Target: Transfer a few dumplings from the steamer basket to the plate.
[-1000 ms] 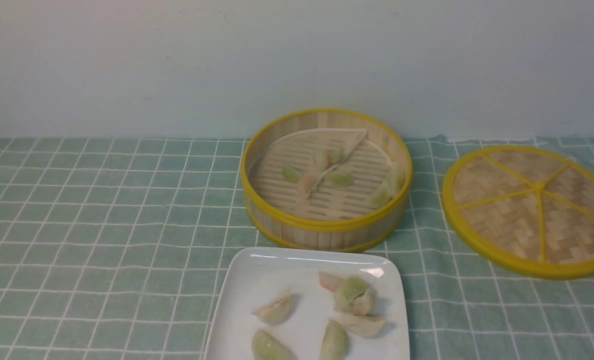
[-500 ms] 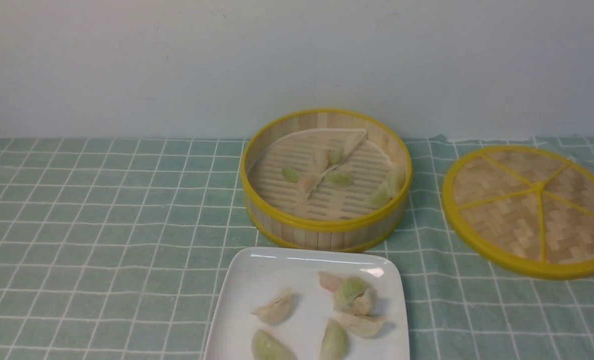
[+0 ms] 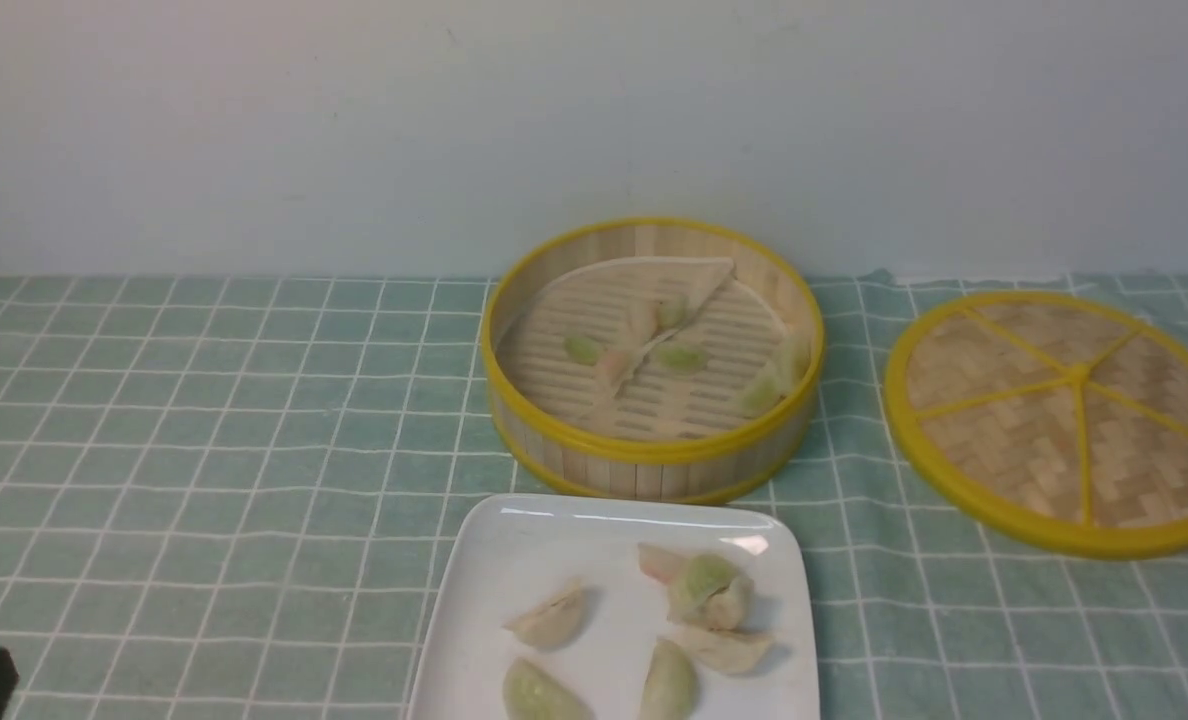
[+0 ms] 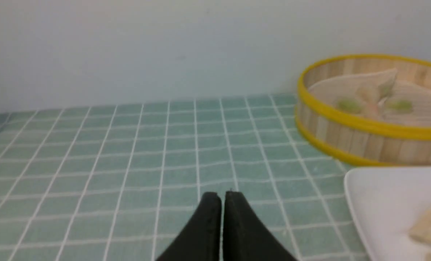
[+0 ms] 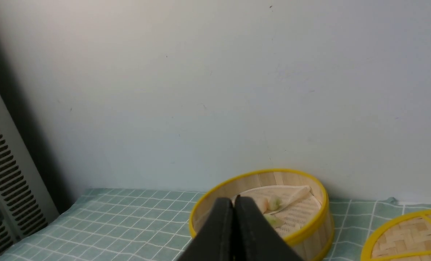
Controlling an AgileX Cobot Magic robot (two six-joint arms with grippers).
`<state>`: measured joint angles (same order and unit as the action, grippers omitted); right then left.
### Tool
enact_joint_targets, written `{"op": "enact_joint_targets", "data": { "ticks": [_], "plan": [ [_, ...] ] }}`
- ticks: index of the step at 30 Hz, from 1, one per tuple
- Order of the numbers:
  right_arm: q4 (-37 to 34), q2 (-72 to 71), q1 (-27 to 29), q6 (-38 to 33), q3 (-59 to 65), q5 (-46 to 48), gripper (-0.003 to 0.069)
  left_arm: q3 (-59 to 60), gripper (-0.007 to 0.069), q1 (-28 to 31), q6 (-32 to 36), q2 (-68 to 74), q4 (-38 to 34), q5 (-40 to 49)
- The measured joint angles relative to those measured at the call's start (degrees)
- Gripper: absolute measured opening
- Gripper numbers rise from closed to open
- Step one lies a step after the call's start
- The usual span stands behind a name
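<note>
The left end effector hangs low over the desk, fingers pressed together, gripping nothing; the right end effector is likewise shut and empty, but higher. At the front view's centre sits the steamer basket with some dumplings; others lie on the plate at bottom centre.

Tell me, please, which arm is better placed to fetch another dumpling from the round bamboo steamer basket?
Probably the left. Its black gripper hangs shut, low over the green checked cloth beside the basket and the white square plate. The right gripper looks higher and farther back.
</note>
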<state>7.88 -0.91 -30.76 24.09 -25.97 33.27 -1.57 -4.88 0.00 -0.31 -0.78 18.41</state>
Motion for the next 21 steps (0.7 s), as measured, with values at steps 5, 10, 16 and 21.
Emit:
{"op": "enact_joint_targets", "data": {
  "ticks": [5,10,16,21],
  "plan": [
    [0.0,0.0,0.0,0.0,0.0,-0.01,-0.0013,3.16,-0.0006,0.92,1.41,-0.33,-0.29,3.28],
    [0.0,0.0,0.0,0.0,0.0,-0.01,-0.0013,3.16,-0.0006,0.92,1.41,-0.33,-0.34,3.35],
    [0.05,0.0,0.0,0.0,0.0,-0.01,-0.0013,3.16,-0.0006,0.92,1.41,-0.33,-0.34,3.4],
    [0.12,0.0,0.0,0.0,0.0,-0.01,-0.0013,3.16,-0.0006,0.92,1.41,-0.33,-0.34,3.4]
  ]
}}
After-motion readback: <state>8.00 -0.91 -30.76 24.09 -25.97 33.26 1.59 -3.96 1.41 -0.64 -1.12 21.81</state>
